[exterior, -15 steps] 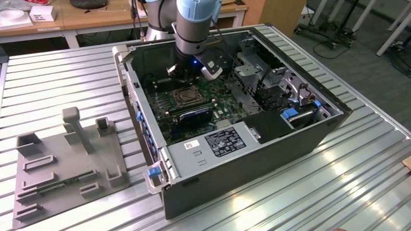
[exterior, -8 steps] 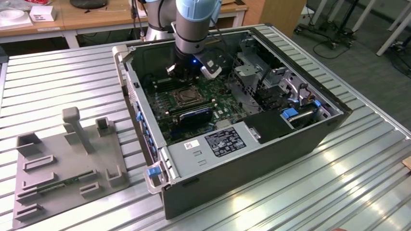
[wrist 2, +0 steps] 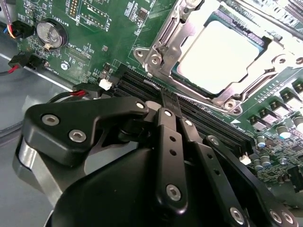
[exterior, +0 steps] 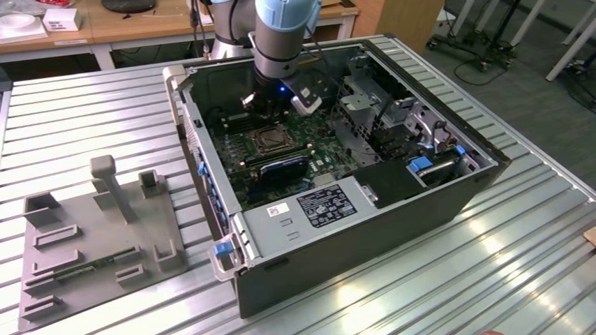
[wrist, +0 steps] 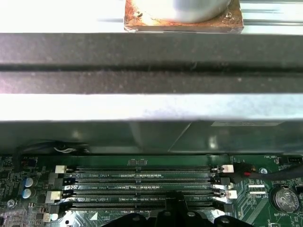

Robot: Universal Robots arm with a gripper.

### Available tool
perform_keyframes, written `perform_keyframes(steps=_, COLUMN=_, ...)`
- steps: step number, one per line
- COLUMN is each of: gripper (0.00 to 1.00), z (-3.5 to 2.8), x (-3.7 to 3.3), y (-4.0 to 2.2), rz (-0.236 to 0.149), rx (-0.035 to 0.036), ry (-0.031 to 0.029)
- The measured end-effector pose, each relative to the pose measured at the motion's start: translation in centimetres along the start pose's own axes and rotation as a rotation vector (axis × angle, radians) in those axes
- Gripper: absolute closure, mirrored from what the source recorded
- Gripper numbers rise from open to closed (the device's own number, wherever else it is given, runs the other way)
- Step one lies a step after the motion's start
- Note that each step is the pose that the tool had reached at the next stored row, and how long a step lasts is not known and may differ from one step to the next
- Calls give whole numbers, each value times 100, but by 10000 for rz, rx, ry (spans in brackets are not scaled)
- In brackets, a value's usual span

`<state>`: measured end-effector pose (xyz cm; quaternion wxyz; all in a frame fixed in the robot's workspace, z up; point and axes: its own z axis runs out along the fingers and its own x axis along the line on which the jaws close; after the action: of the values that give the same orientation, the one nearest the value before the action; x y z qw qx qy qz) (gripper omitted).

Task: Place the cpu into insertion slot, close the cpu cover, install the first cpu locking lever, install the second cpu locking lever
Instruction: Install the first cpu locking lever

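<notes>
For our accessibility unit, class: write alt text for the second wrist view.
A black gripper, shut, hangs over dark memory slots on a green motherboard; beyond, a pale silvery square cpu lies framed by a thin silvery metal cover.

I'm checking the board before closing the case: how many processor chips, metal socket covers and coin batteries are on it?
processor chip: 1
metal socket cover: 1
coin battery: 1
Total: 3
</notes>
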<state>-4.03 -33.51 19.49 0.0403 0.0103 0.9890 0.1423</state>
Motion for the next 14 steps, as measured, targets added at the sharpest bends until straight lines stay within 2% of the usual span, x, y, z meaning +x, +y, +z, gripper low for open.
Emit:
perform_keyframes(steps=9, gripper=89, z=1, x=-5, y=-7, rz=-2, rx=23, ry=0)
perform_keyframes(steps=14, gripper=89, z=-30, x=-8, y=2, rz=-2, rx=22, ry=0)
